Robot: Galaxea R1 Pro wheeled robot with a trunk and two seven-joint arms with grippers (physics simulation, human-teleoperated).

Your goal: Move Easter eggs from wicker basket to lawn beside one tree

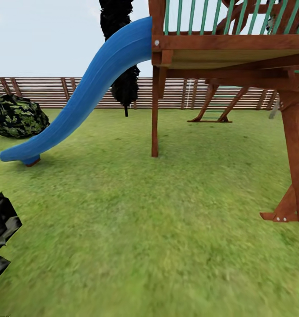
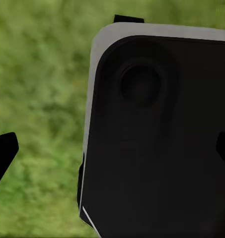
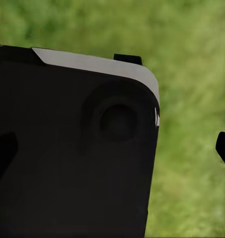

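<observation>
The lawn (image 1: 149, 246) is spread wide beneath a wooden playset (image 1: 237, 48) and blue slide (image 1: 79, 101). No eggs or basket are met here, so their place relative to either gripper cannot be judged. Both grippers are held apart, empty. Eggs are presumed light, rigid, smooth; grasped across the middle.

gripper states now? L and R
Left gripper: open, fingertips wide apart, holding nothing.
Right gripper: open, holding nothing.

Glossy blue slide (image 1: 85, 94), wooden playset (image 1: 228, 48)
</observation>
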